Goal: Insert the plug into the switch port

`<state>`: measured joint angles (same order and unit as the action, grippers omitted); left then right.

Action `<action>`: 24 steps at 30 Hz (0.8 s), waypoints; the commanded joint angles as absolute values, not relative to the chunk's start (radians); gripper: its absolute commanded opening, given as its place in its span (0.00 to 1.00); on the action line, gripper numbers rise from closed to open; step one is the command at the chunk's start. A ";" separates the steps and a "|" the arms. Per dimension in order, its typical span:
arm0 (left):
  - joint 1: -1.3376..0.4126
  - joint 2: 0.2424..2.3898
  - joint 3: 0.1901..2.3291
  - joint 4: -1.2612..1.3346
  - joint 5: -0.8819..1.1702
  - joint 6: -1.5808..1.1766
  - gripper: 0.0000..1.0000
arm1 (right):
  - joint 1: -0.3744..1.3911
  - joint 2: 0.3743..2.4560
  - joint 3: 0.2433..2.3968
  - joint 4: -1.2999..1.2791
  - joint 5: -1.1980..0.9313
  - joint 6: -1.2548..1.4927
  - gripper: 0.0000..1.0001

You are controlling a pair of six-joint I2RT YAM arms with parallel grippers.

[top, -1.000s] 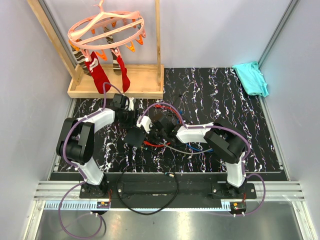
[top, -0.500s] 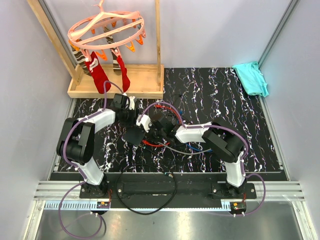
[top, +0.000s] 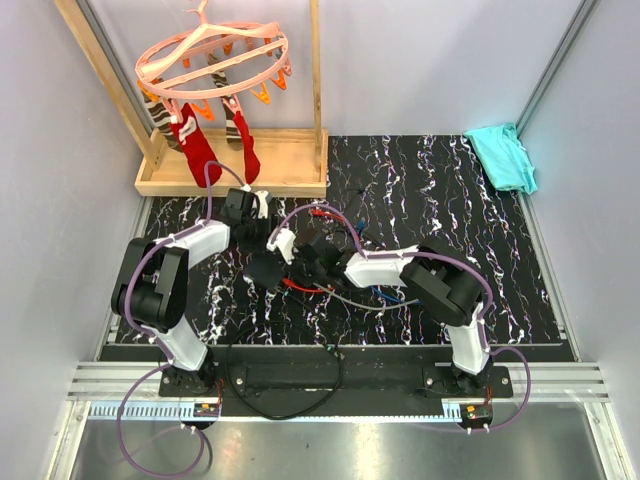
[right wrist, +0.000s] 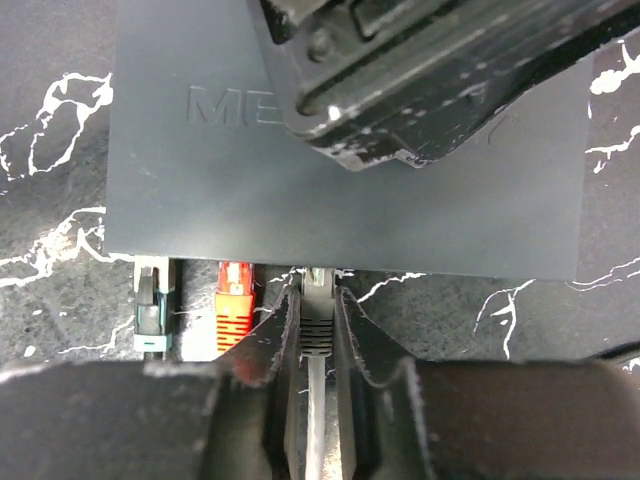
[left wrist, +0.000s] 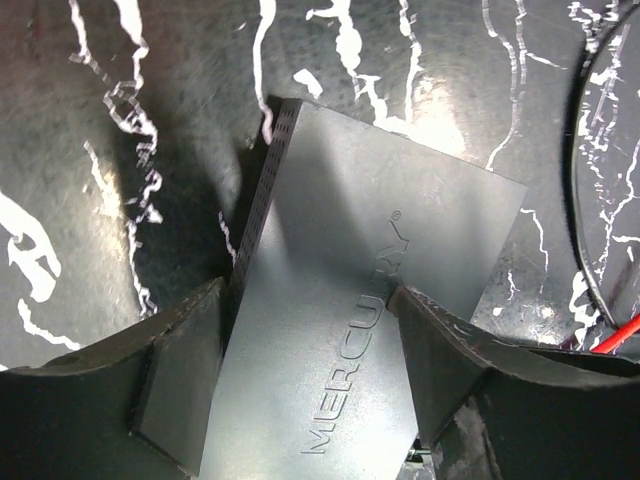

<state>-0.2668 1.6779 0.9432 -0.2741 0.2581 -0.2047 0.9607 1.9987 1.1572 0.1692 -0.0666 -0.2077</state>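
Observation:
The switch is a flat matte black box (left wrist: 370,270) marked MERCURY; it also shows in the top view (top: 264,272) and the right wrist view (right wrist: 200,190). My left gripper (left wrist: 310,375) is open over it, one finger on its top face and the other at its far long edge. My right gripper (right wrist: 317,330) is shut on a grey plug (right wrist: 318,312), which it holds between its fingertips. The plug's tip sits at the switch's near edge, at a port (right wrist: 318,272); how deep it sits is hidden. A red plug (right wrist: 235,305) and a dark plug (right wrist: 150,310) sit in ports to the left.
Red, blue and grey cables (top: 345,295) trail on the marbled mat (top: 450,210) right of the switch. A black cable (top: 290,385) loops near the arm bases. A wooden frame (top: 235,175) with a sock hanger (top: 215,65) stands back left; a teal cloth (top: 500,155) lies back right.
My right gripper has moved left with the grey plug, closing up to the switch edge. The switch and my left gripper have shifted slightly left and back.

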 commanded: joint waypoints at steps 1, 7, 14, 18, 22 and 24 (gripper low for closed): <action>-0.298 1.703 0.960 -0.521 0.264 -0.279 0.70 | 0.980 1.938 1.175 0.401 -0.035 -0.180 0.24; -0.270 1.746 1.017 -0.551 0.146 -0.250 0.73 | 0.980 1.878 1.121 0.215 -0.005 -0.186 0.34; -0.262 1.744 1.020 -0.551 0.137 -0.247 0.78 | 0.977 1.825 1.086 0.101 0.019 -0.213 0.45; -0.262 1.741 1.019 -0.549 0.149 -0.248 0.80 | 0.971 1.821 1.088 0.043 -0.050 -0.221 0.46; -0.262 1.741 1.019 -0.548 0.172 -0.250 0.81 | 0.973 1.839 1.077 0.018 -0.049 -0.216 0.45; -0.261 1.746 1.017 -0.548 0.189 -0.255 0.81 | 0.971 1.850 1.071 0.017 -0.055 -0.215 0.42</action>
